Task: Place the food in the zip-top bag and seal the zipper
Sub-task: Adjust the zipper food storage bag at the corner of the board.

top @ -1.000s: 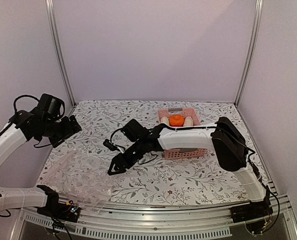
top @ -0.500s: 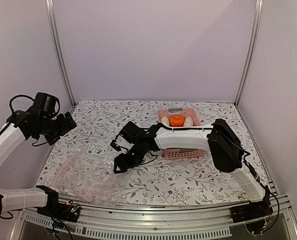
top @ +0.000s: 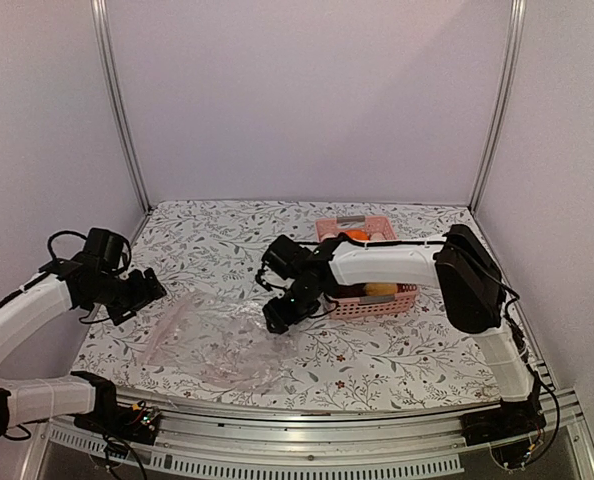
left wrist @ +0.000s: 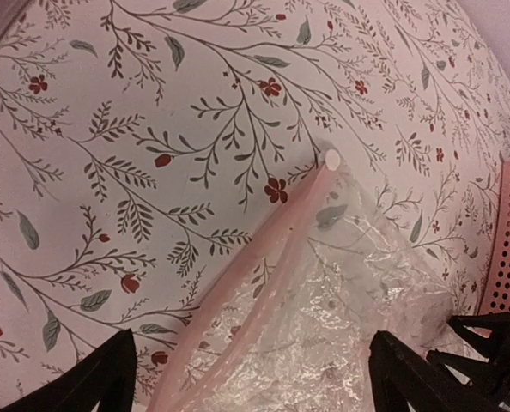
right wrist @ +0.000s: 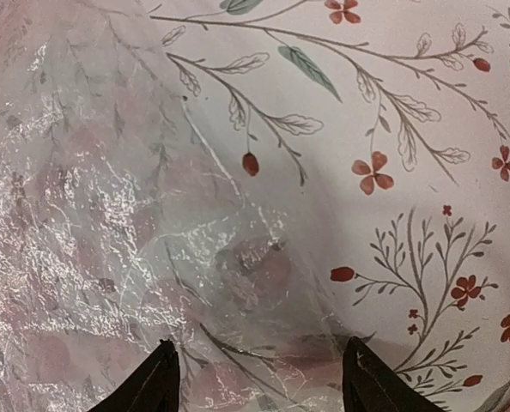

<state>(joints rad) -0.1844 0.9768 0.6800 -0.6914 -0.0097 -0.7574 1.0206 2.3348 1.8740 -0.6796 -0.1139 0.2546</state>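
The zip-top bag point(top: 222, 335) lies flat and empty on the floral-print table point(top: 207, 240), towards the front left. It is a thin, crinkly sheet of clear film that catches the light in sharp white creases. In the left wrist view, the zipper point(left wrist: 264, 266) is a straight, faintly pink strip along the bag's edge, ending at a small round corner. The left gripper point(top: 142, 290) hangs at the bag's left side, its two black fingers spread wide with nothing between them. The right gripper point(top: 282, 310) sits over the bag's far right corner, its pointed black tips also well apart above the wrinkled plastic. The food is in the pink lattice basket point(top: 377, 305) behind the right arm. A smooth orange piece point(top: 355, 236) shows at the top, and something yellowish point(top: 380, 289) shows above the front rim.
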